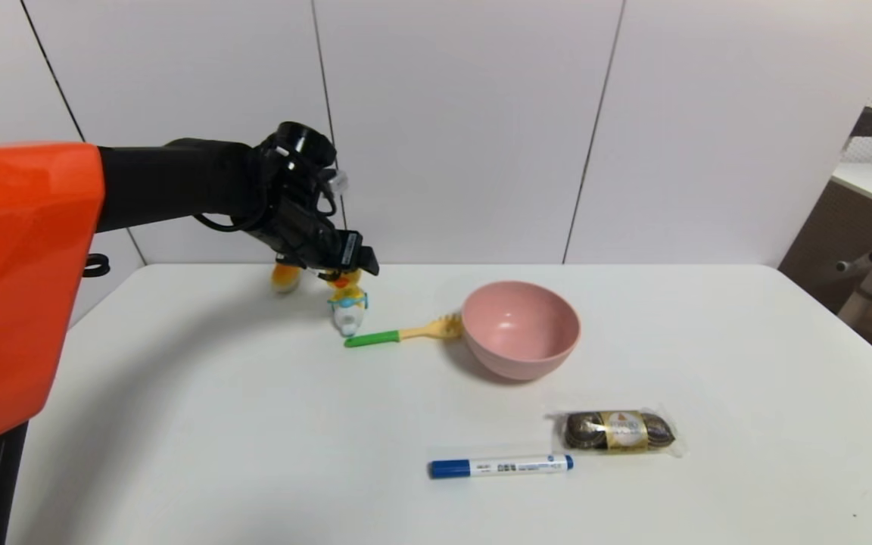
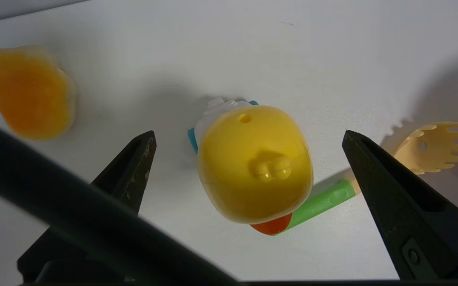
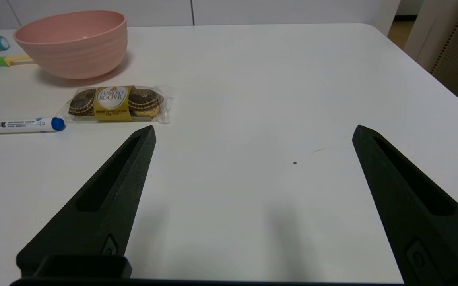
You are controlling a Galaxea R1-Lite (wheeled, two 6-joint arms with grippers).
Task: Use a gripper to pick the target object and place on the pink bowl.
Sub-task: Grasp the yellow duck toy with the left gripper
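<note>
White counter (image 1: 292, 454): backed by white panels, pink bowl as landmark
Pink bowl (image 1: 521, 331): upright, nothing visible inside
Left gripper (image 2: 249, 145): left of the bowl, over the duck; jaws wide open around its head, holding nothing
Right gripper (image 3: 254, 133): nearer the robot than the bowl; jaws wide apart, nothing held
Duck (image 1: 347, 306): on the counter, left of the bowl
Green-handled fork (image 1: 406, 333): between duck and bowl
Marker (image 1: 500, 466): nearer than the bowl; "白板笔"
Chocolate pack (image 1: 620, 431): nearer, rightward of the bowl; "FERRERO ROCHER"
Orange-and-white lump (image 1: 285, 277): left beyond the duck
</note>
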